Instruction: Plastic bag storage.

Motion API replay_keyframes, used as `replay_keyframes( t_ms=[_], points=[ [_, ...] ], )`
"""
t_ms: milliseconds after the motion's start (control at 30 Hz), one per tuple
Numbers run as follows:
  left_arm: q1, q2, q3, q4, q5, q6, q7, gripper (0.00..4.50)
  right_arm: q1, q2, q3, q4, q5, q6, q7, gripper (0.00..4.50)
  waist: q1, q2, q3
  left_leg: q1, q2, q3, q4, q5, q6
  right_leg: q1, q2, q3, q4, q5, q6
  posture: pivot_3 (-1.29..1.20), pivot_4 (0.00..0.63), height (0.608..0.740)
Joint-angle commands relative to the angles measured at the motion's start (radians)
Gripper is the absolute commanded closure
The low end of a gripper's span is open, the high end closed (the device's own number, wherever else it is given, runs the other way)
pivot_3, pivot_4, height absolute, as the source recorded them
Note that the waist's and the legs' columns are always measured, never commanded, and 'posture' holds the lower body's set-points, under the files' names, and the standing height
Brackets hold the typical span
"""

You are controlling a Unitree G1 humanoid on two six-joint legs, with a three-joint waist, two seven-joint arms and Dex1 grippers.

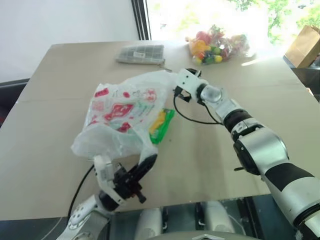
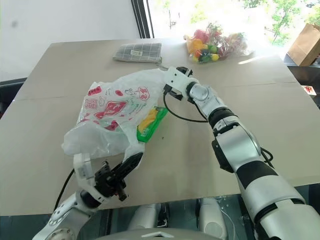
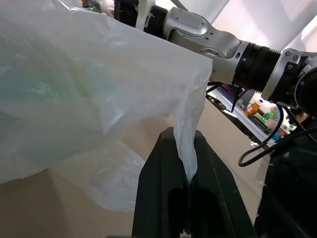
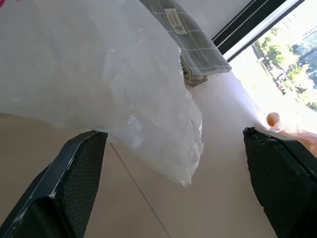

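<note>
The big white plastic bag [image 1: 122, 117] lies crumpled on the tabletop [image 1: 60, 165], its near edge pinched tight in the left claw [image 1: 145, 167], while the right claw [image 4: 173, 168] hangs spread wide at the bag's far edge, not holding it.

Left arm: we find it bent low at the near edge of the table [image 1: 45, 150], its wrist angled inward. Left gripper [image 1: 145, 167]: fingers pressed together, pinching a strip of the plastic bag [image 1: 122, 120]. Right arm: stretched well out over the table (forearm slanting inward). Right gripper [image 4: 173, 163]: fingers spread wide, a loose edge of the bag lying between them, ungripped.
</note>
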Motion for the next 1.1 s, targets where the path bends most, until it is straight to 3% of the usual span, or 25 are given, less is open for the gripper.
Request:
replay_keyframes(
  t_ms=[33, 300, 333, 433, 600, 667, 833, 1000, 1100],
  points=[
    [0.052, 0.004, 0.071, -0.046, -0.024, -0.045, -0.006, 4.50, -0.002, -0.001, -0.012, -0.010, 0.001, 0.010, 0.035, 0.07, 0.000, 0.000, 0.000, 0.000, 0.000, 0.000, 0.000, 0.000, 0.000, 0.000, 0.000, 0.000, 0.000, 0.000, 0.000, 0.00, 0.150, 0.740],
    [0.083, 0.007, 0.163, -0.005, -0.046, -0.071, -0.012, 4.50, 0.017, -0.013, -0.042, -0.017, 0.007, -0.009, 0.048, 0.07, 0.000, 0.000, 0.000, -0.004, 0.000, -0.001, 0.001, 0.000, 0.000, -0.003, 0.000, -0.001, 0.000, 0.000, 0.000, 0.00, 0.150, 0.740],
    [0.076, 0.010, 0.167, 0.000, -0.049, -0.069, -0.012, 4.50, 0.018, -0.012, -0.046, -0.018, 0.010, -0.013, 0.054, 0.29, 0.000, 0.000, 0.000, -0.004, 0.000, -0.001, 0.001, 0.000, 0.000, -0.003, 0.000, -0.001, 0.000, 0.000, 0.000, 0.00, 0.150, 0.740],
    [0.058, 0.019, 0.176, 0.013, -0.054, -0.062, -0.015, 4.50, 0.020, -0.011, -0.050, -0.020, 0.010, -0.022, 0.063, 1.30, 0.000, 0.000, 0.000, -0.004, 0.000, -0.001, 0.001, 0.000, 0.000, -0.004, 0.001, -0.003, 0.000, 0.000, 0.000, 0.00, 0.150, 0.740],
    [-0.031, 0.039, 0.176, 0.078, -0.040, -0.052, -0.010, 4.50, 0.033, -0.040, -0.091, -0.036, 0.047, -0.045, 0.083, 3.74, 0.003, 0.000, 0.000, -0.004, 0.000, -0.001, 0.001, 0.000, 0.000, -0.003, 0.001, -0.005, 0.000, 0.000, 0.000, 0.00, 0.150, 0.740],
    [-0.068, 0.043, 0.180, 0.096, -0.041, -0.052, -0.006, 4.50, 0.042, -0.053, -0.113, -0.045, 0.070, -0.050, 0.102, 4.43, 0.003, 0.000, 0.000, -0.005, 0.000, -0.002, 0.001, 0.000, 0.000, -0.003, 0.001, -0.006, 0.000, 0.000, 0.000, 0.00, 0.150, 0.740],
    [-0.267, 0.054, 0.181, 0.180, -0.040, -0.046, 0.035, 4.50, 0.061, -0.096, -0.223, -0.095, 0.193, -0.023, 0.181, 4.43, 0.007, 0.000, 0.000, -0.005, 0.000, -0.002, 0.001, 0.000, 0.000, -0.003, 0.001, -0.007, 0.000, 0.000, 0.000, 0.00, 0.150, 0.740],
    [-0.586, 0.092, 0.193, 0.299, -0.055, -0.014, 0.087, 4.50, 0.068, -0.194, -0.325, -0.196, 0.301, 0.055, 0.226, 4.43, 0.012, 0.000, 0.000, -0.006, -0.001, -0.004, 0.003, 0.001, 0.000, -0.002, 0.001, -0.009, 0.001, 0.000, 0.000, 0.00, 0.150, 0.740],
    [-0.825, 0.153, 0.255, 0.362, -0.121, 0.014, 0.136, 4.50, 0.080, -0.304, -0.361, -0.332, 0.362, 0.142, 0.325, 4.43, 0.017, -0.001, 0.001, -0.008, -0.001, -0.004, 0.003, 0.001, 0.000, -0.002, 0.001, -0.009, 0.000, 0.000, 0.000, 0.00, 0.150, 0.740]
  ],
)
